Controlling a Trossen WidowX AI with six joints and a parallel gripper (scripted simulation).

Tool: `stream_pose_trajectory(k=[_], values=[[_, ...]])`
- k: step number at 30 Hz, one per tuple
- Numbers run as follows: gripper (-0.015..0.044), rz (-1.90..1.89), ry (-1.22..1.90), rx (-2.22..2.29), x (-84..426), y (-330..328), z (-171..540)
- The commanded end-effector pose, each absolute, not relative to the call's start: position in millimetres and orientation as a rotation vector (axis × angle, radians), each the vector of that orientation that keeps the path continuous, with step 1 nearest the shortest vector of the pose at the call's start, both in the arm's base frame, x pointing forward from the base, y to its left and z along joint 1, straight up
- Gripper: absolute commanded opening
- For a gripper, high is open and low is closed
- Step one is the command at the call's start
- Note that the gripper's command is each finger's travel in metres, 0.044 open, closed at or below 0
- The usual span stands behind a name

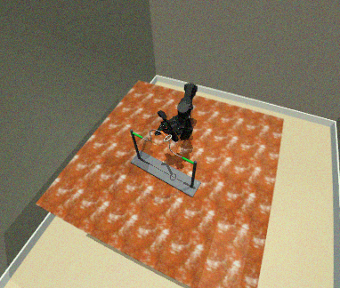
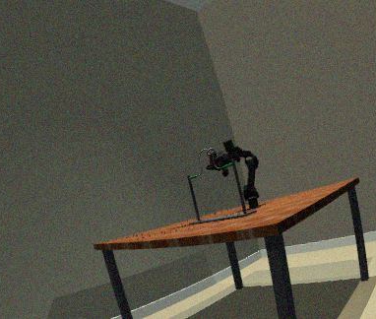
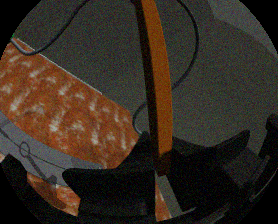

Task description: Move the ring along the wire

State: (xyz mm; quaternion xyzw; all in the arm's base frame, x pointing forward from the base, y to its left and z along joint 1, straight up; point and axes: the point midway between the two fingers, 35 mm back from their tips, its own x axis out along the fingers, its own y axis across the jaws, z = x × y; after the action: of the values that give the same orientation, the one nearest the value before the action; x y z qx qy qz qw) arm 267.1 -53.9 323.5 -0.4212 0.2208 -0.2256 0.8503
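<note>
The orange handle [image 3: 161, 95] stands upright in the wrist view, its lower end between the fingers. My gripper [image 3: 149, 134] is shut on it. The pale ring [image 1: 167, 138] is around or beside the grey wire's middle stretch, between the two green parts; contact with the wire is too small to tell. The ring is out of the wrist view. The thin wire [image 3: 196, 45] curves behind the handle there. One green part [image 1: 137, 135] [image 2: 193, 177] is beside the left post [image 1: 135, 147] [image 2: 194, 199]; the other green part [image 1: 189, 160] [image 2: 227, 165] is beside the right post [image 1: 194, 175] [image 2: 240, 191].
The grey base plate [image 1: 146, 165] [image 3: 10, 141] carries both posts and lies on the orange patterned table [image 1: 111, 200] [image 2: 300, 203]. The arm [image 1: 184, 108] [image 2: 251, 172] stands behind the wire frame in the top view. Shadows of the ring and handle fall on the base plate.
</note>
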Motion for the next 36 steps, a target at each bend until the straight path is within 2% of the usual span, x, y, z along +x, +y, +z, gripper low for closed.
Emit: stream_pose_trajectory(k=[1,36], values=[[-0.0150,-0.493,0.461,-0.947,266,-57,326],[-0.0150,-0.609,0.403,-1.507,264,-67,355]])
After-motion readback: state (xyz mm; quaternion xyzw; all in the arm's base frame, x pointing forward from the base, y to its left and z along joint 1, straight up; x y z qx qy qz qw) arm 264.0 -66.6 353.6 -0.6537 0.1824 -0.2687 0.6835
